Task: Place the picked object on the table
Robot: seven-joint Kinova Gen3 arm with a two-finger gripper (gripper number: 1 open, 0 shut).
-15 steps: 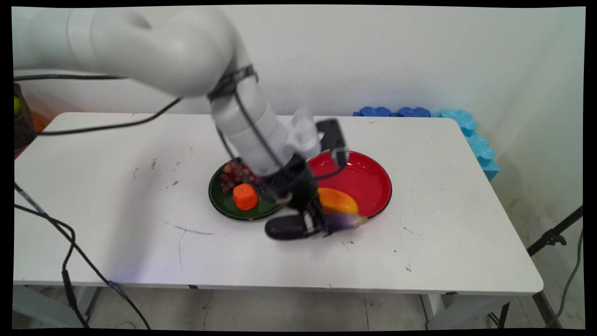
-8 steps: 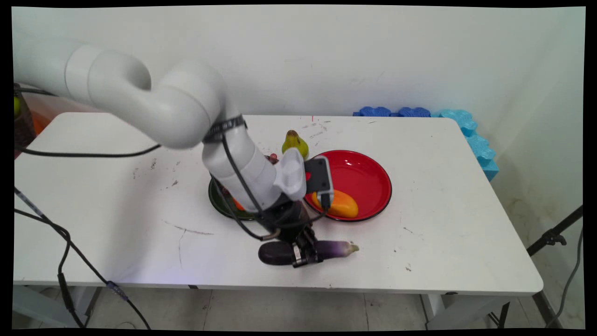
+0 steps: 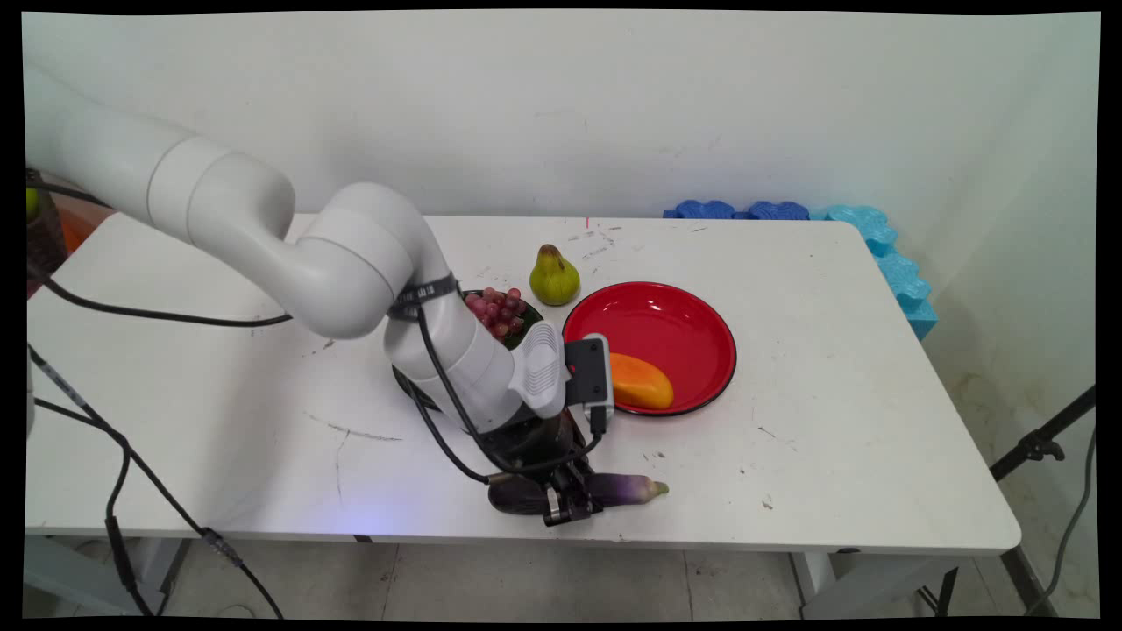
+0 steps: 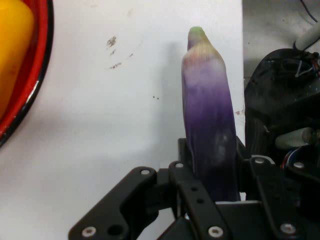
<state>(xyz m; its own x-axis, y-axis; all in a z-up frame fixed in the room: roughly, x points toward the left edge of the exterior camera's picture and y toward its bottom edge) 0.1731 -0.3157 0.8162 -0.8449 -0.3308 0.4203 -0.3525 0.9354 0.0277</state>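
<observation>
While clamped in gripper (image 3: 568, 506): eggplant (image 3: 624, 489), table (image 3: 833, 438) front.

The arm (image 3: 263, 237) is made of thick, rounded white links joined by smooth elbow-like joints. Black cables (image 3: 438, 412) run along its lower link, strapped by a dark band, and a small black box with a grey side sits at the wrist. The gripper (image 3: 565, 506) is black, its linkage (image 4: 165, 210) studded with silver screws.
</observation>
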